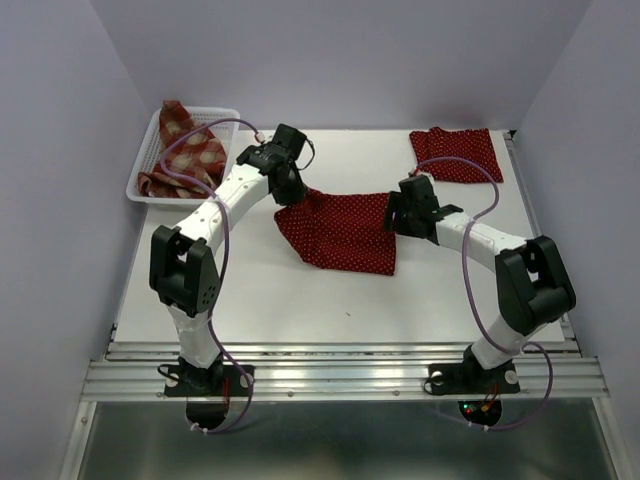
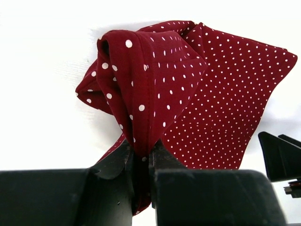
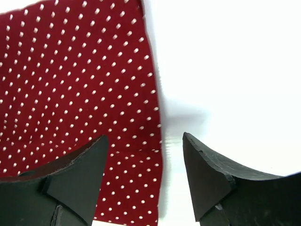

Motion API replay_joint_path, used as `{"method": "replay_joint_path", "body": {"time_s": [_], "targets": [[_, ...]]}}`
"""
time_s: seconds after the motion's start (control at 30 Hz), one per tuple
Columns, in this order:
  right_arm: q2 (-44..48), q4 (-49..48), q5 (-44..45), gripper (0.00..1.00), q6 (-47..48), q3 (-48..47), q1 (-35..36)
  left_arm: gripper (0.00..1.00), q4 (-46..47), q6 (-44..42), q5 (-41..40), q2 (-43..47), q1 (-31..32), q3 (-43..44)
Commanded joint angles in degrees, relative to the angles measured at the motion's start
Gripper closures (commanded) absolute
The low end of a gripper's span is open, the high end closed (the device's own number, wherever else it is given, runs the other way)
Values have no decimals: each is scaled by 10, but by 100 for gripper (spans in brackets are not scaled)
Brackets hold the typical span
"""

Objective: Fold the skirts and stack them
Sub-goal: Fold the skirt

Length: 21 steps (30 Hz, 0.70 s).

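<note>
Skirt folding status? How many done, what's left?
Done: far-right polka-dot skirt looks folded. In hand: middle polka-dot skirt, corner pinched by left hand; right hand open at its edge. Left: plaid skirt in the white mesh basket, then stacking.

I've got the middle skirt [image 1: 340, 232] lying mid-counter [image 1: 300, 300], the second skirt [image 1: 455, 152] behind it at far right, and the third skirt [image 1: 190, 150] in the basket [image 1: 145, 170], far left.

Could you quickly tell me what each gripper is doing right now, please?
Left gripper: closed on a bunched part of the polka-dot skirt.
Right gripper: open, holding nothing, over that skirt's edge.
</note>
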State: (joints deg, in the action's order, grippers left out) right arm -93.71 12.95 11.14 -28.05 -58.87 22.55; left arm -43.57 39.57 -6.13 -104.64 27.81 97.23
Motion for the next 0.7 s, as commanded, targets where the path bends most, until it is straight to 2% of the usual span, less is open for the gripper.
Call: {"method": "replay_joint_path", "body": {"time_s": [0.0,0.4,0.47,0.6,0.67], "targets": [[-9,-2,-8,30,15,-1,-7,100,-9,9,-20,4,8,33],[-99,-10,-48,48,27,4,-19,100,-6,26,-4,-21,18,58],[-107,-20,-80,57,28,10,-19,100,-5,27,2,-28,23,64],[-113,-28,-104,69,21,19,-19,100,-5,36,17,-52,33,95],[-110,-28,-104,70,19,24,-19,100,-5,45,22,-61,40,110]]}}
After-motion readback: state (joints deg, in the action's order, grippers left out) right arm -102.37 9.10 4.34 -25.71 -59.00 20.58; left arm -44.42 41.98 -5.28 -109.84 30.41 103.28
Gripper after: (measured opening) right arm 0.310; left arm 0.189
